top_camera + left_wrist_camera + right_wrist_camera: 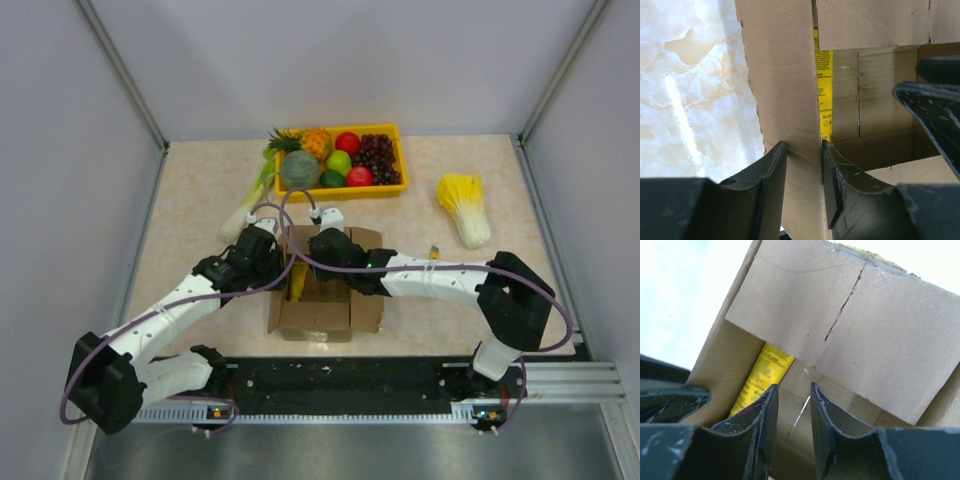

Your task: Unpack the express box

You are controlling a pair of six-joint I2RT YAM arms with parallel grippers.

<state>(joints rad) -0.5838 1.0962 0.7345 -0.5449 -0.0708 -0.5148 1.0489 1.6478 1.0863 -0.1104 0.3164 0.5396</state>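
The express box (330, 312) is a brown cardboard carton in the middle of the table with its flaps open. My left gripper (283, 262) is closing on the box's left flap (790, 90), which stands between its fingers (772, 170). My right gripper (322, 250) is over the open box with its jaws parted and nothing between them; in the right wrist view (794, 390) it points at the bare box floor. A yellow printed package (762, 377) lies inside along the left wall. The package also shows in the left wrist view (824, 90) and the top view (297, 285).
A yellow tray (400, 135) of fruit stands at the back. A leek (250, 200) lies to its left and a napa cabbage (465, 208) at the right. A small object (435, 250) lies by the right arm. White walls enclose the table.
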